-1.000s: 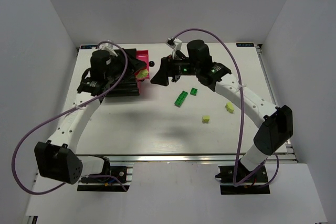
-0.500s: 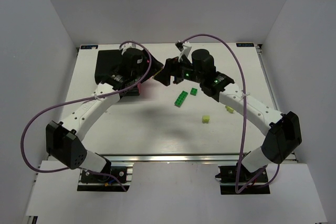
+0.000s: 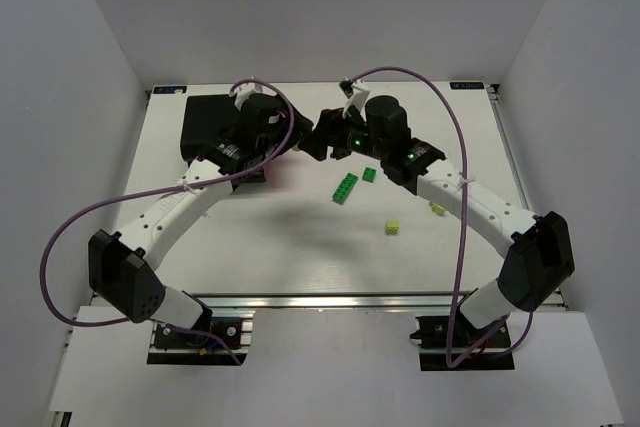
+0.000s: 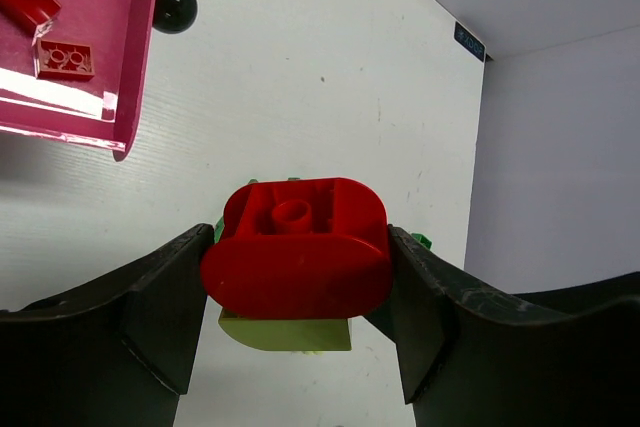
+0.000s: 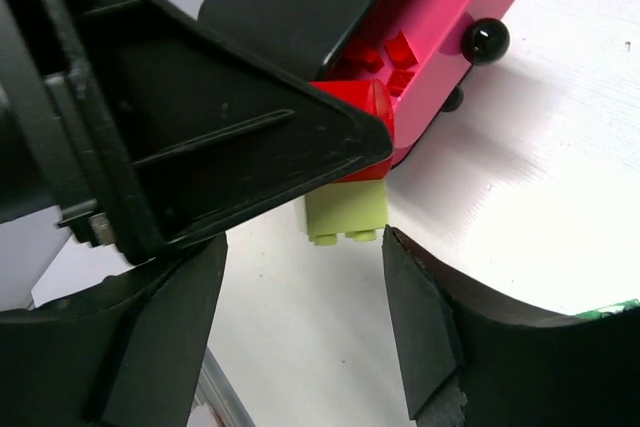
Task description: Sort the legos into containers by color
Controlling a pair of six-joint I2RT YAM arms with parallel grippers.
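My left gripper [image 4: 300, 259] is shut on a red lego [image 4: 295, 247] with a pale yellow lego [image 4: 285, 332] stuck under it, held above the table. In the top view the left gripper [image 3: 290, 143] faces my right gripper [image 3: 318, 137] closely. The right gripper [image 5: 300, 337] is open, its fingers [image 5: 425, 327] either side of and just below the yellow lego [image 5: 345, 209]. A pink drawer [image 4: 95, 117] with a black knob [image 4: 173, 2] holds red legos [image 4: 65, 59]; it also shows in the right wrist view [image 5: 455, 42]. The black cabinet [image 3: 212, 127] stands at the back left.
Two green legos [image 3: 345, 188] [image 3: 370, 174] lie right of centre. Two pale yellow legos [image 3: 392, 227] [image 3: 437, 207] lie further right. A purple cable [image 3: 455, 147] loops over each arm. White walls enclose the table.
My left arm swung right from over the cabinet to meet the right gripper, carrying the red and yellow legos. The right gripper shifted slightly up and right. The drawer is now mostly hidden in the top view.
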